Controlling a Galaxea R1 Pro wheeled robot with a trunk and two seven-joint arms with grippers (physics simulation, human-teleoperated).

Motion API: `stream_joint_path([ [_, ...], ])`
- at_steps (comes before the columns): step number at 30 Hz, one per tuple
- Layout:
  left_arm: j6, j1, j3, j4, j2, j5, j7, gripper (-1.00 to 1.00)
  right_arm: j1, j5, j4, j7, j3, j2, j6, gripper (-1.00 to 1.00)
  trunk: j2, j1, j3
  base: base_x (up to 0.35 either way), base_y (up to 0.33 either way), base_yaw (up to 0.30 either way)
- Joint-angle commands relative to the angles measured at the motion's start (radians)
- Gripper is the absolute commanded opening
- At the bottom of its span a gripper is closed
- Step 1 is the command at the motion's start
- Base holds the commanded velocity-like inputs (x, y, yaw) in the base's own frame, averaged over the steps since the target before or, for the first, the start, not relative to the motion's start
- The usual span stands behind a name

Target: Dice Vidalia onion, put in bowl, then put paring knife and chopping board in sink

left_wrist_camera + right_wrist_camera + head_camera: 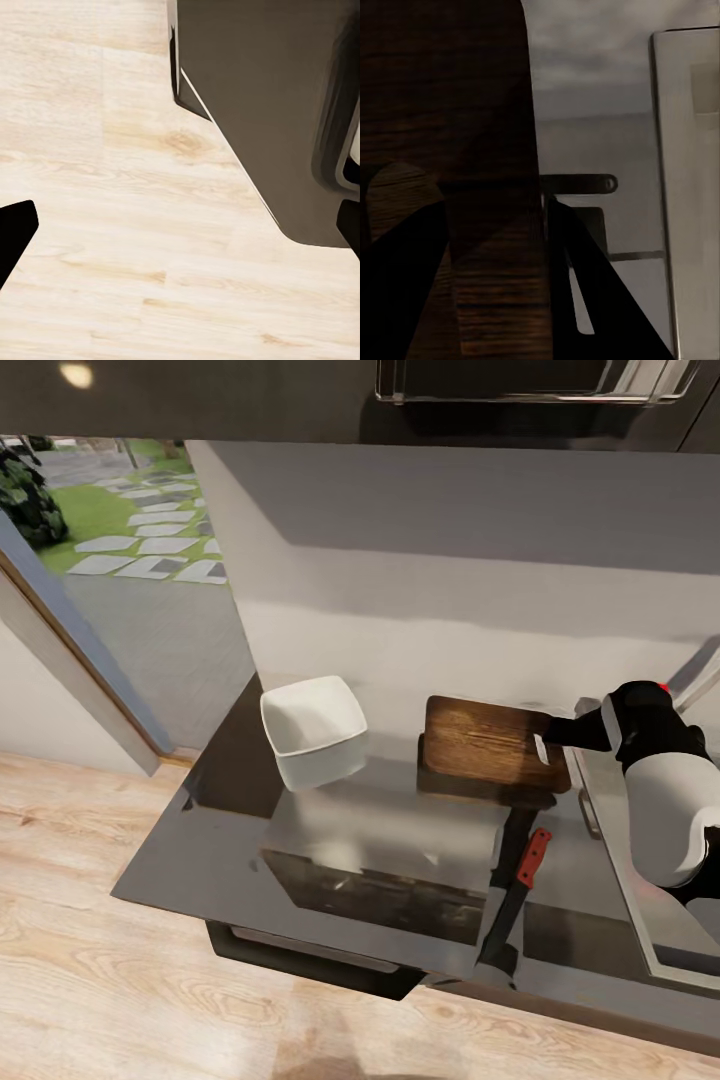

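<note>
While right gripper pinches chopping board right edge, paring knife lies nearer counter front

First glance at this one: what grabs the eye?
The right hand at the board's sink-side edge, its fingers either side of that edge in the right wrist view. Left of the board sits the white bowl; the red-handled knife lies nearer the counter's front edge.

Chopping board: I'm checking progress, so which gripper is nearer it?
Right. The right gripper is at the board's sink-side edge; the left gripper hangs over the floor.
</note>
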Motion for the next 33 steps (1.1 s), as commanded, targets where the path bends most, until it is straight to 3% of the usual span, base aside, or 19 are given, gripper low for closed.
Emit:
stream_joint_path([
  [1,-0.003,0.000,-0.009,0.001,0.000,0.010,0.000,1.00,-0.001,0.009,-0.001,0.009,-0.005,0.000,0.003,-1.00,-0.002,0.000,-0.001,0.003,0.000,0.000],
  [15,-0.003,0.000,-0.010,0.001,0.000,0.010,0.000,1.00,-0.001,0.010,0.080,0.004,-0.005,-0.001,-0.031,-1.00,-0.002,0.000,-0.001,0.000,0.000,0.000],
  [33,-0.003,0.000,-0.010,0.001,0.000,0.010,0.000,1.00,-0.001,0.010,0.093,0.004,-0.006,-0.002,-0.034,-1.00,-0.002,0.000,-0.001,-0.004,0.001,0.000],
])
